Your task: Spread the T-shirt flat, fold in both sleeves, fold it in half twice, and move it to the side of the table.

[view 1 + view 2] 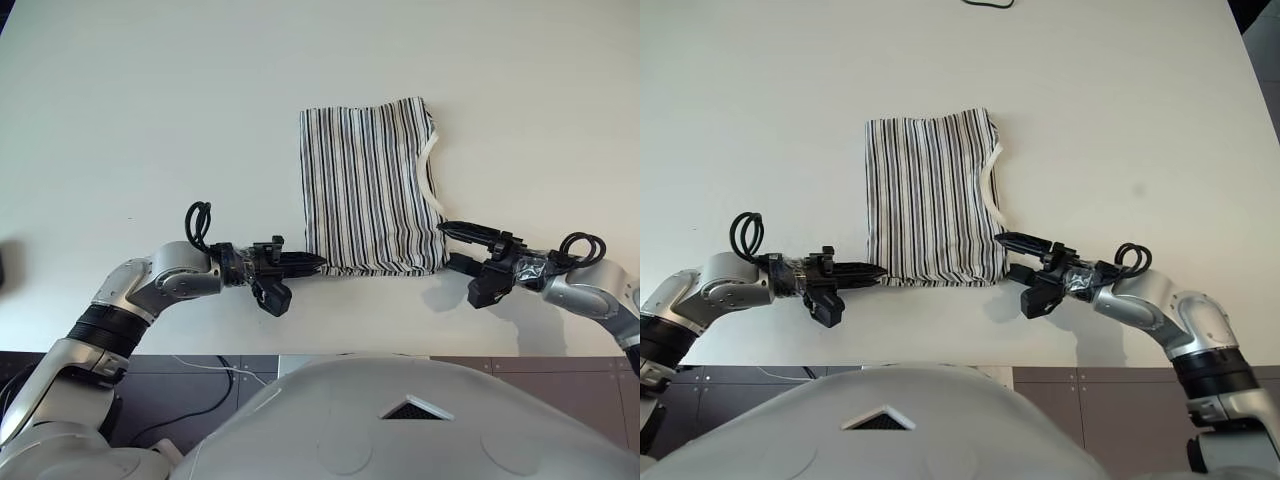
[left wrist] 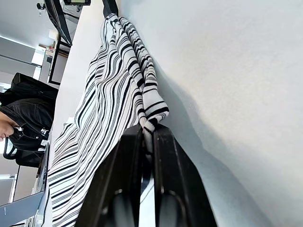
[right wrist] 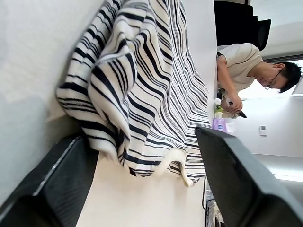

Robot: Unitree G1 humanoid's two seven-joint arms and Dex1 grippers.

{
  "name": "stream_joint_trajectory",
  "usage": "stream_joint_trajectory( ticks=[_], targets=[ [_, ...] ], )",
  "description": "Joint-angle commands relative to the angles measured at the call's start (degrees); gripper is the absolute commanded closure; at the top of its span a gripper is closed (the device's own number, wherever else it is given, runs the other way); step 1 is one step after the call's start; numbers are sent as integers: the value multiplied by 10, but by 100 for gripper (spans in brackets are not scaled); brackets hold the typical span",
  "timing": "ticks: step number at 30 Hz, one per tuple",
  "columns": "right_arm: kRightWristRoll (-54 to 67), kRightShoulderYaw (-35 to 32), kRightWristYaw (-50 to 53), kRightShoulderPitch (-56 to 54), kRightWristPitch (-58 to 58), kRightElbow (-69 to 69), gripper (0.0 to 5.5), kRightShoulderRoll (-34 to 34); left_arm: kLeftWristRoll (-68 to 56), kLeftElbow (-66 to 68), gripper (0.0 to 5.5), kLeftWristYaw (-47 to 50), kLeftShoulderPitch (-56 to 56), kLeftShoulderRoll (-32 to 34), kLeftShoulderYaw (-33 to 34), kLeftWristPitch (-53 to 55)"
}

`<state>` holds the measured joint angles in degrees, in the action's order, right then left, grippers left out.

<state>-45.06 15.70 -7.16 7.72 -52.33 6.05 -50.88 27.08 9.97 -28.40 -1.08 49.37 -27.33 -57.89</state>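
The black-and-white striped T-shirt (image 1: 365,190) lies folded into a narrow rectangle on the white table (image 1: 150,120), its white collar along the right edge. My left gripper (image 1: 318,263) lies low at the shirt's near left corner, shut on the fabric; the left wrist view has both fingers (image 2: 128,156) pinching the striped T-shirt corner (image 2: 151,106). My right gripper (image 1: 445,247) stands open at the near right corner. In the right wrist view the bunched T-shirt corner (image 3: 109,94) sits between its wide-apart fingers (image 3: 52,179).
The table's near edge (image 1: 330,352) runs just behind both grippers. Bare tabletop stretches to the left (image 1: 740,130) and right (image 1: 1140,130) of the shirt. A dark cable (image 1: 985,3) lies at the far edge.
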Motion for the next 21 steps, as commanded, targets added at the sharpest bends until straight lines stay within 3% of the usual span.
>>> stream_joint_trajectory(
  ticks=[1,8,18,21],
  targets=[
    [-158,62,74,-13,18,99,192,-17,25,33,536,-32,0,15,-18,2],
    [-190,108,152,-16,-12,47,192,-19,24,46,536,-41,-12,13,-18,-10],
    [-130,100,131,-8,-15,23,192,-50,26,40,536,-39,-4,5,-13,-3],
    [-118,101,120,-8,-17,27,252,-52,27,42,536,-40,-7,3,-14,-3]
  ],
)
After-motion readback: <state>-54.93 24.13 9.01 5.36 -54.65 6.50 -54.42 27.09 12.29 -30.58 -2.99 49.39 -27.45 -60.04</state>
